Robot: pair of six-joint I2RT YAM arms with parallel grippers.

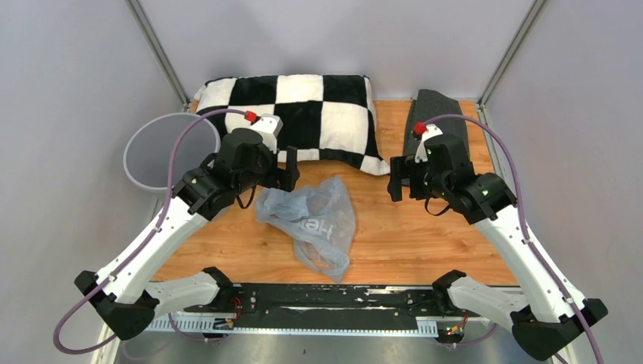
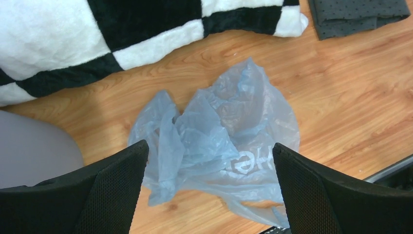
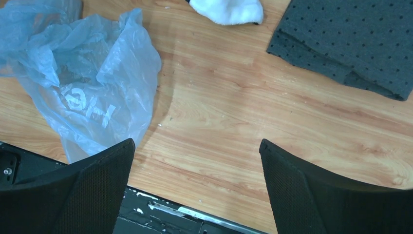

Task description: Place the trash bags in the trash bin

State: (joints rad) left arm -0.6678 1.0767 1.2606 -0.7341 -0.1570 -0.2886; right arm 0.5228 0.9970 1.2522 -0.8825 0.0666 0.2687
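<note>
Lying crumpled, translucent crinkly trash bag (image 1: 312, 220) on woodgrain table (image 1: 425, 243).

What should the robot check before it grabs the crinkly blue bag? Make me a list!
1. Is the left claw open? ok, jaws wide apart.
2. Is the bag under the left claw? ok, framed by the jaws in the wrist view.
3. Is the bag apart from the checkered pillow? ok, bare wood between them.
4. Is the bin mouth facing up? ok.
5. Is the right claw out of the way? ok, open over wood beside the bag.
6. Is the left claw low enough to pinch? not yet.
</note>
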